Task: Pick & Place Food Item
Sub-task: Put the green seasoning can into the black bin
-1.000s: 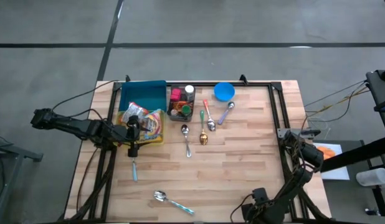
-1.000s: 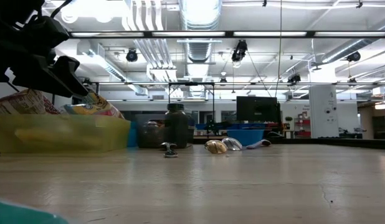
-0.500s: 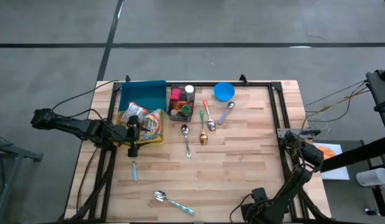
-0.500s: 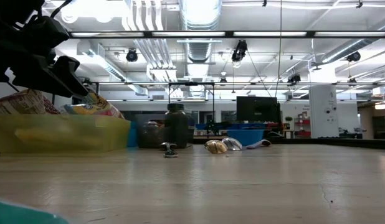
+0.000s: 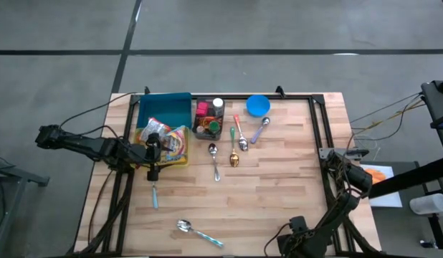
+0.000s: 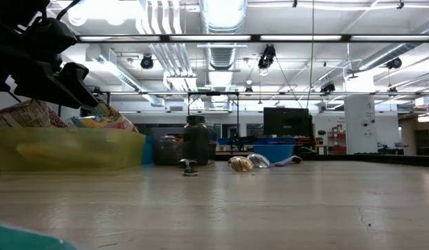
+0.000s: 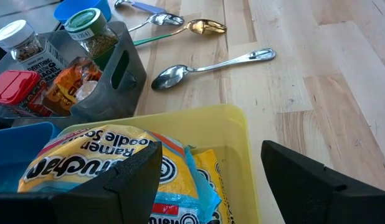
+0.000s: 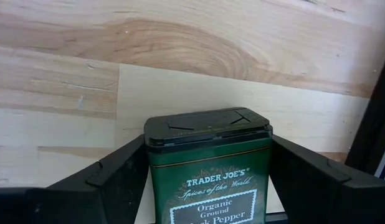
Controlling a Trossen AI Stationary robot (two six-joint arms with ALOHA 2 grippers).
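Observation:
A green pepper tin [image 8: 208,174] with a black lid sits between the fingers of my right gripper [image 8: 208,144], which points steeply down near the table's right edge [image 5: 335,160]; the high view does not show the tin. My left gripper [image 7: 211,158] hangs open over the near right corner of a yellow bin [image 7: 233,134] at the table's left [image 5: 155,158]. One finger is over the bin, the other over bare wood. Ramen packets [image 7: 96,155] lie in the bin. The low view shows the left arm [image 6: 41,62] above that bin [image 6: 69,149]. My right gripper pinches the tin's two narrow sides [image 8: 152,180] between its two fingers, just below the lid. The fingers come from above, slanting down. The label faces the wrist camera and the lid's top shows too. Whether the tin rests on the wood below does not show.
A blue bin [image 5: 164,109] stands behind the yellow one. A grey caddy of spice jars [image 5: 207,122] and a blue bowl [image 5: 258,105] stand at the far side. Several spoons lie mid-table [image 5: 236,143]; two with teal handles lie nearer [image 5: 200,231], [image 5: 155,197].

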